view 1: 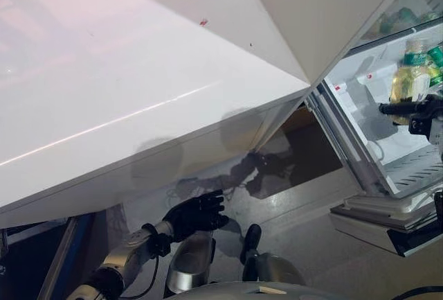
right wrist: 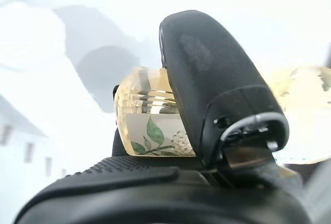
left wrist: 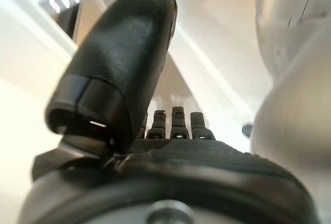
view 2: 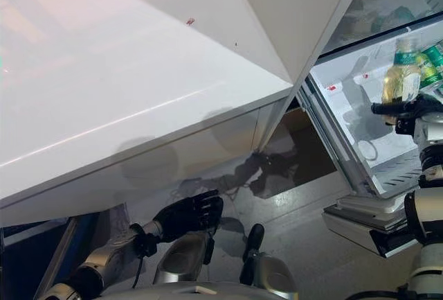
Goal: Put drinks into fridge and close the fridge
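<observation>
Left hand [view 1: 196, 213] low beside me, fingers relaxed, empty. Right hand [right wrist: 217, 105] wrapped round yellow bottle [view 1: 403, 82] inside open fridge [view 1: 360, 116].

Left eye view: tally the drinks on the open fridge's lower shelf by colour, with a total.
Pale yellow: 1, the bottle in the right hand
Green: 2, the green cans beside it
Total: 3; drinks on the upper shelf are too blurred to count.

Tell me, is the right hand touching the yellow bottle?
Touching. The right wrist view shows the right hand with its thumb pressed on the yellow bottle.
</observation>
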### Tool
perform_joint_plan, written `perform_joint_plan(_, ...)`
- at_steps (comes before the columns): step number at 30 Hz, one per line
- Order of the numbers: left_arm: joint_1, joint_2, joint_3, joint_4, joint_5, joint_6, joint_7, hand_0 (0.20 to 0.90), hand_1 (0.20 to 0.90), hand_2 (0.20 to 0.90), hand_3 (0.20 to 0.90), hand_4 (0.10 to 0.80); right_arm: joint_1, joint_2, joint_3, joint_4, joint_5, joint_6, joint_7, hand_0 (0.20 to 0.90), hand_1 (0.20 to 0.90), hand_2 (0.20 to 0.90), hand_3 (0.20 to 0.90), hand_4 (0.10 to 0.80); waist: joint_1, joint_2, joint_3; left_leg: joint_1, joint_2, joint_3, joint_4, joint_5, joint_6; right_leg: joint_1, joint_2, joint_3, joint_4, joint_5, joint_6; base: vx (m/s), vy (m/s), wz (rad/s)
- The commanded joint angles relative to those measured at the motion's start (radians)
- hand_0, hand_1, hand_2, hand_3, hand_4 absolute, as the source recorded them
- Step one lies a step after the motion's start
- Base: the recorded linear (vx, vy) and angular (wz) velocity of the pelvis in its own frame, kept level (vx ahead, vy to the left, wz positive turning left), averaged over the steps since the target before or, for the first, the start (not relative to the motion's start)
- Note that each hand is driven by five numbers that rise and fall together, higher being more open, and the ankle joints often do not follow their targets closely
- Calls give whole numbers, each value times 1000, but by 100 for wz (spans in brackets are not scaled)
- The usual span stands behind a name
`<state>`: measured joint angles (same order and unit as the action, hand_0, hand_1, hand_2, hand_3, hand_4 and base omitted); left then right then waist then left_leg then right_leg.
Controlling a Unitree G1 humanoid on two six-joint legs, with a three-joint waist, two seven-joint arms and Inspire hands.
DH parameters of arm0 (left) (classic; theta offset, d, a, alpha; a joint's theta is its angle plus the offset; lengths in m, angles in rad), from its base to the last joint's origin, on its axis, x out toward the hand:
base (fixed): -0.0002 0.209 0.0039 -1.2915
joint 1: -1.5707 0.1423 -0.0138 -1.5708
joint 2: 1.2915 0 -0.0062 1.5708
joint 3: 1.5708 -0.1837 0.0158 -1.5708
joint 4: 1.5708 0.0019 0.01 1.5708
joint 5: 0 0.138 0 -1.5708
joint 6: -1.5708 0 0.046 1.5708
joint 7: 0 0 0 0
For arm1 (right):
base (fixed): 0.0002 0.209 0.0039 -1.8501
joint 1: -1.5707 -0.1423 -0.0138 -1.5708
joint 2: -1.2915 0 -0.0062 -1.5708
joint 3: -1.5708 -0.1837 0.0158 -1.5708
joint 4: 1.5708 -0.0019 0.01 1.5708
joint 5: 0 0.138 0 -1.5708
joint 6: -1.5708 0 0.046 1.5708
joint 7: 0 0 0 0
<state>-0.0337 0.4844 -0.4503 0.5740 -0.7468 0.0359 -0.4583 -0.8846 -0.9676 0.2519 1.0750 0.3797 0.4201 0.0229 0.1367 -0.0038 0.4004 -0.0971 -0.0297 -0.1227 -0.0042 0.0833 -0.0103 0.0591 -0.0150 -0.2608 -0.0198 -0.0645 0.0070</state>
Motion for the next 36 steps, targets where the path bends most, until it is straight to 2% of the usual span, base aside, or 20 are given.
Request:
perform_joint_plan(1, 31, 9, 23, -34, 11, -16, -1, 900, 900, 900, 900, 800, -45, -140, 0, -103, -120, -35, 17, 300, 300, 300, 200, 100, 0, -18, -39, -30, 5, 78, 113, -116, 9, -127, 11, 9, 170, -41, -25, 0, 0, 0)
perform_joint_plan(9, 23, 11, 101, 39, 82, 4, 47, 900, 900, 900, 900, 800, 27, -123, 9, -98, -206, 16, 163, 300, 300, 300, 200, 100, 8, -30, -11, -43, 5, 80, 132, -119, 13, -136, 7, 5, 184, -37, -20, 11, -19, -2)
perform_joint_plan(13, 16, 6, 135, 57, 89, 10, 65, 900, 900, 900, 900, 800, 41, -116, 26, -52, -271, 47, 273, 300, 300, 300, 200, 100, 25, -35, 11, -47, 5, 76, 147, -123, 14, -133, 5, -3, 194, -38, -20, 15, -42, -2)
perform_joint_plan(19, 13, 12, 131, 38, 104, 10, 60, 900, 900, 900, 900, 800, 42, -100, 31, 4, -316, 60, 334, 300, 300, 300, 200, 100, 43, -32, 29, -56, 4, 66, 153, -119, 12, -133, 1, -18, 201, -38, -21, -4, -28, 9)
perform_joint_plan(26, 11, 9, 114, 30, 100, 4, 63, 900, 900, 900, 900, 800, 34, -66, 44, 56, -321, 46, 345, 300, 300, 300, 200, 100, 58, -14, 40, -60, -2, 52, 152, -110, 8, -135, -8, -36, 212, -44, -25, 2, 9, 8)
perform_joint_plan(27, 11, 9, 113, 30, 98, 2, 64, 900, 900, 900, 900, 800, 32, -61, 45, 59, -323, 44, 345, 371, 371, 371, 282, 182, 58, -11, 42, -61, -2, 51, 151, -109, 8, -137, -9, -38, 215, -44, -25, -7, 29, 3)
perform_joint_plan(28, 11, 9, 113, 30, 98, 1, 64, 900, 900, 900, 900, 800, 32, -61, 45, 59, -323, 44, 346, 408, 408, 408, 326, 226, 58, -10, 43, -61, -3, 51, 151, -109, 8, -137, -9, -38, 215, -44, -24, -26, 37, 5)
perform_joint_plan(29, 10, 6, 112, 31, 95, -1, 65, 900, 900, 900, 900, 800, 27, -53, 48, 65, -327, 46, 342, 686, 686, 686, 650, 550, 60, -5, 45, -64, -3, 50, 151, -107, 8, -142, -12, -41, 219, -44, -25, -23, 25, 5)
perform_joint_plan(30, 9, 6, 112, 31, 95, -1, 65, 900, 900, 900, 900, 800, 26, -52, 48, 66, -327, 46, 342, 900, 900, 900, 900, 800, 60, -4, 45, -64, -3, 50, 151, -106, 8, -142, -12, -42, 219, -44, -25, -30, 35, 9)
perform_joint_plan(36, 10, -2, 117, 27, 91, 2, 70, 900, 900, 900, 900, 800, 23, -39, 49, 41, -297, 31, 311, 900, 900, 900, 900, 800, 54, 2, 46, -51, -2, 56, 136, -103, 9, -139, -15, -39, 211, -38, -21, -23, 40, 4)
